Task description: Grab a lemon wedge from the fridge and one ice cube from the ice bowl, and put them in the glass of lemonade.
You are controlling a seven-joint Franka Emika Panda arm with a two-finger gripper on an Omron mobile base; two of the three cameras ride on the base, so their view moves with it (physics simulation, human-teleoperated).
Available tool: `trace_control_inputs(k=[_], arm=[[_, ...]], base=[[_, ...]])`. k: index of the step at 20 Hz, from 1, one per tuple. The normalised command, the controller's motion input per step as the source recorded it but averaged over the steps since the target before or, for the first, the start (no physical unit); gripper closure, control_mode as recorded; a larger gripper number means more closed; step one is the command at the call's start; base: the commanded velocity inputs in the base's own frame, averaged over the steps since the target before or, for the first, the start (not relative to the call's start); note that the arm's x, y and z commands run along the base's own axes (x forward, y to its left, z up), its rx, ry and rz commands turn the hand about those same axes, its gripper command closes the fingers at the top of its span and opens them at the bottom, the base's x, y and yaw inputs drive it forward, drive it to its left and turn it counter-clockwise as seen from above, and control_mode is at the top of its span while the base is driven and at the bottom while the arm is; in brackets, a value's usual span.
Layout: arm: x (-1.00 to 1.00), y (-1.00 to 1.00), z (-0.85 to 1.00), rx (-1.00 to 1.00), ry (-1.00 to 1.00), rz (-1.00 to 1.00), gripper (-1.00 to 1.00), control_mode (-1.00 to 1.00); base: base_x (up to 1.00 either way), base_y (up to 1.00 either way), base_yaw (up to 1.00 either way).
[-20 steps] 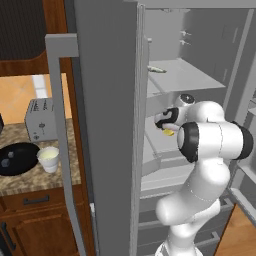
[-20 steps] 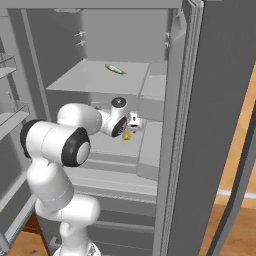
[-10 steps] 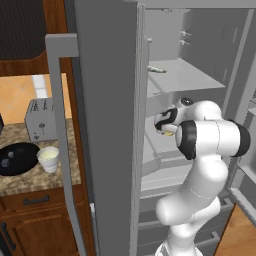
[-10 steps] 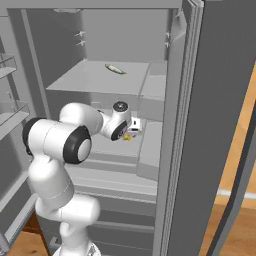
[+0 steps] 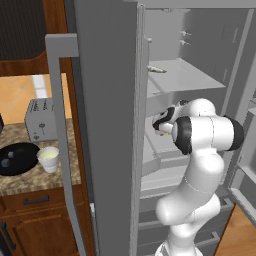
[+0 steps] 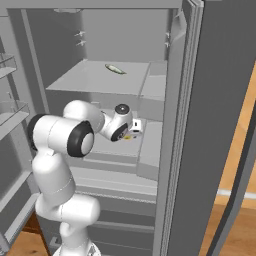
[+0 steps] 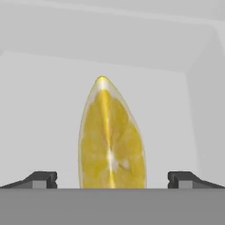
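Note:
The fridge (image 5: 105,125) stands with its doors open, and my arm reaches onto a middle shelf (image 6: 150,135). On that shelf lies the lemon wedge (image 7: 112,140), bright yellow, point up in the hand view; a sliver of the lemon wedge (image 6: 128,136) shows under the hand. My gripper (image 7: 113,180) is open, with one fingertip on each side of the wedge and clear gaps between. The gripper (image 6: 131,131) hangs low over the shelf, and the gripper (image 5: 159,125) peeks past the door edge. The black ice bowl (image 5: 17,159) and the glass of lemonade (image 5: 49,159) sit on the counter at left.
A grey toaster (image 5: 41,118) stands behind the bowl on the granite counter (image 5: 30,180). A small elongated pale item (image 6: 115,69) lies on the upper fridge shelf. The left fridge door (image 5: 100,200) stands between the shelf and the counter; the right door (image 6: 215,125) flanks the arm.
The hand has sunk a little lower toward the shelf and the lemon wedge. The jaws have stayed open.

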Motion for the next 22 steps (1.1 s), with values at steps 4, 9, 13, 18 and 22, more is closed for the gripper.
trace_control_inputs(k=[4, 9, 13, 18, 22], arm=[[0.12, 0.00, -0.09, 0.00, 0.03, 0.01, -1.00, -1.00], [0.00, 0.00, -0.06, 0.00, 0.02, 0.01, -1.00, -1.00], [0.00, 0.00, 0.00, 0.00, 0.01, 0.00, 1.00, -1.00], [-0.01, 0.00, 0.00, 0.00, 0.00, 0.00, 1.00, -1.00], [-0.43, 0.00, 0.05, 0.00, 0.00, 0.00, 1.00, -1.00]], base=[[0.00, 0.00, 0.00], [0.00, 0.00, 0.00], [0.00, 0.00, 0.00], [0.00, 0.00, 0.00], [0.00, 0.00, 0.00]])
